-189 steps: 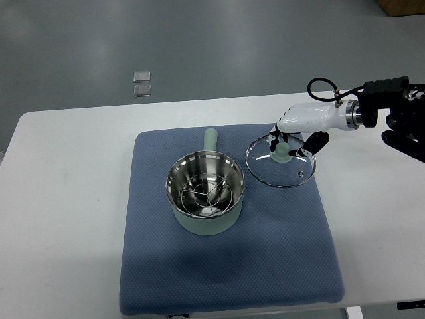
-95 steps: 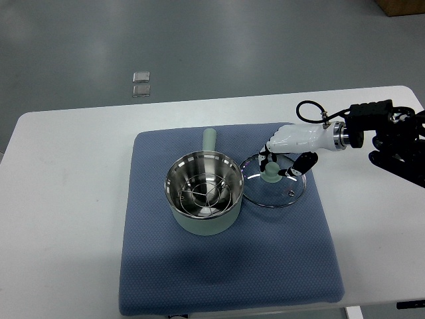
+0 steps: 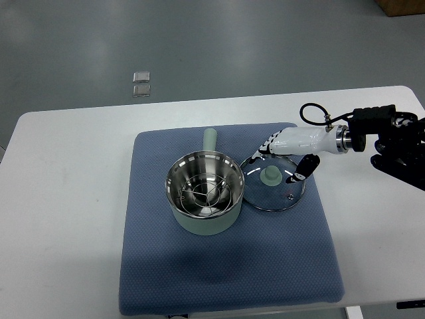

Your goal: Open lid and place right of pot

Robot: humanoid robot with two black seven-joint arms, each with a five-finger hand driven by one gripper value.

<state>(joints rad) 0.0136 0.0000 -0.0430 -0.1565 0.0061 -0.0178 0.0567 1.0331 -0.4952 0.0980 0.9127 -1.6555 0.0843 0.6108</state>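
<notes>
My right hand (image 3: 287, 154) hangs over the far edge of the glass lid (image 3: 273, 183), fingers spread apart and holding nothing; the pale green knob (image 3: 270, 176) shows free just below my fingers. The lid lies flat on the blue mat (image 3: 229, 266), below my palm, its rim just beside the wall of the pot (image 3: 204, 191), perhaps touching it; I cannot tell from this angle. The pot stands open on the far side of the lid from my wrist, a wire rack (image 3: 203, 196) inside it and its handle (image 3: 210, 139) pointing away from me. So the lid is off and lies right of the pot, and the work looks close to done.

The risk now, as I judge it, is in leaving. My black thumb (image 3: 296, 171) hangs low over the glass on my wrist's side of the knob; if I pull back without rising first, it could catch the knob or the rim and drag the lid along the mat, or knock it against the pot. The cable (image 3: 313, 114) looped at my wrist could also snag if I swing wide. My left arm is not in view.
</notes>
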